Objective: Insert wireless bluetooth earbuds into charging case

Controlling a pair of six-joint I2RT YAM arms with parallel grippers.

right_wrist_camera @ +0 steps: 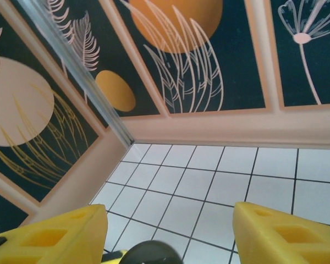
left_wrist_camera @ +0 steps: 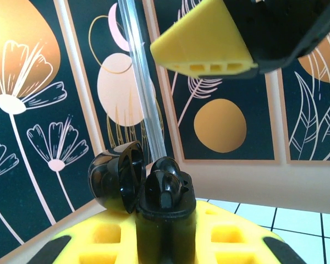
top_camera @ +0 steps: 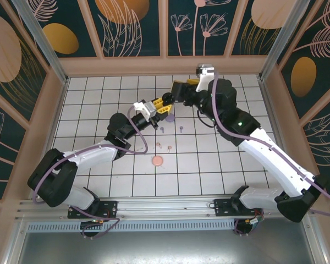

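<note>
The left claw [top_camera: 160, 108] is pinching a black charging case [left_wrist_camera: 154, 198] whose lid is standing open, and it is hovering well beyond the round pink case [top_camera: 158, 161]. The right claw [right_wrist_camera: 168, 234] is hanging a little farther beyond that pink case, with its fingers spread wide and gripping nothing. The pale pink earbuds [top_camera: 158, 145] are lying on the tiled floor [top_camera: 220, 165] just beyond the pink case, and the lilac earbuds [top_camera: 161, 130] are lying farther beyond it, short of both claws.
</note>
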